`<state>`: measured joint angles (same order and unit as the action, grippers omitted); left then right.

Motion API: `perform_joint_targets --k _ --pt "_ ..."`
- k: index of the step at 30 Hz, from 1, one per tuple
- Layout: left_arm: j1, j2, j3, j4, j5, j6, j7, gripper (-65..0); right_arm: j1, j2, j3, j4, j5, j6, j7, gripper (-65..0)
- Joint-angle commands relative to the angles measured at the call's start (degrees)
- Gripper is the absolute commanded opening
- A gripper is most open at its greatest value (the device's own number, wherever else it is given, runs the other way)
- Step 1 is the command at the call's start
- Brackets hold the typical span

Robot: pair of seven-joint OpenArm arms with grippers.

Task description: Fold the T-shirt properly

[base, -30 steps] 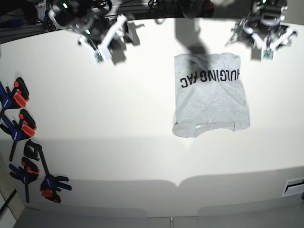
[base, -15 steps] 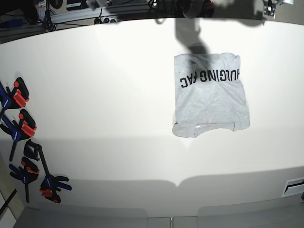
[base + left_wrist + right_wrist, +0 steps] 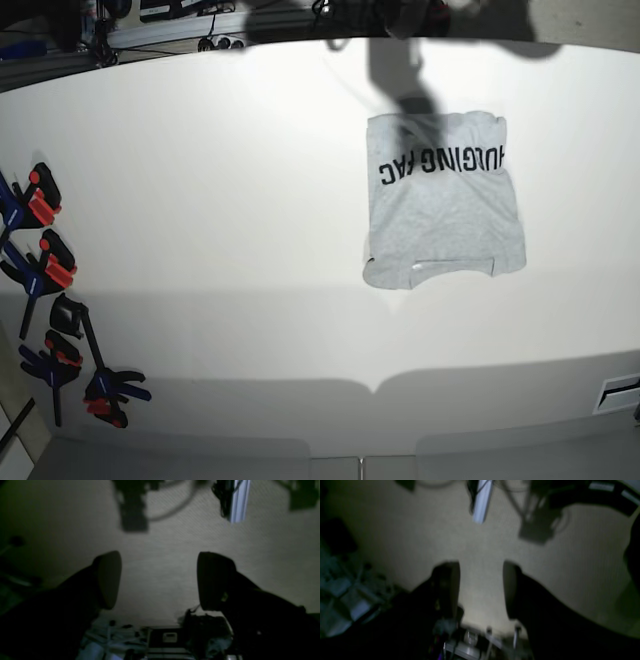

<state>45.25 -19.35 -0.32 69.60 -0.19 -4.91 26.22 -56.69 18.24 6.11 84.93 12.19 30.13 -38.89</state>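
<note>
Both arms are gone from the base view since a second ago; shirt (image 3: 443, 203) lies folded on the surface (image 3: 200, 200) — likely finished; left tool (image 3: 159, 580) wide, right tool (image 3: 481, 590) narrower — both empty.

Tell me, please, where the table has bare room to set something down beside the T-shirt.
The widest bare stretch of the table lies between the clamps along its left edge and the T-shirt. A broad bare band also runs between the T-shirt's collar end and the near edge. The strip to the T-shirt's right is narrower. It is crowded only among the clamps.

T-shirt (image 3: 443, 200) on table (image 3: 220, 200), clamps (image 3: 50, 310) well apart at left edge
</note>
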Motion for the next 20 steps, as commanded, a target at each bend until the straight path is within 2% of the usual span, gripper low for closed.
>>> perform_joint_targets --k 1,4,6,7,10,14,20 --pt "-1.88 0.42 0.09 -4.44 0.15 0.15 -3.26 -21.2 0.85 1.95 -1.95 -3.87 -0.09 -0.37 4.13 -38.5" --pt "-10.29 2.86 -0.07 -20.26 0.17 0.17 -16.72 -21.2 7.65 4.79 -9.44 -18.25 -0.24 -4.24 21.92 -38.5" --pt "-15.74 4.17 -0.07 -29.44 0.17 0.17 -20.2 -21.2 13.46 5.53 -14.47 -28.48 -0.24 -6.67 34.03 -38.5" --pt "-18.27 4.66 -0.07 -33.44 0.15 0.2 -20.24 -21.2 16.7 5.53 -16.83 -33.64 -0.26 -7.74 37.9 -38.5" --pt "-24.63 5.97 -0.07 -43.78 0.15 0.22 -19.87 -21.2 26.73 4.85 -23.32 -49.64 -0.24 -10.08 41.38 -38.5" --pt "-28.3 6.14 -0.07 -49.11 0.13 0.22 -19.82 -21.2 35.45 3.21 -28.74 -63.87 -0.22 -10.27 41.99 -38.5" --pt "-28.44 6.45 -0.07 -48.52 0.13 0.2 -20.04 -21.2 40.44 3.3 -32.52 -67.3 -0.2 -10.27 43.87 -38.5"
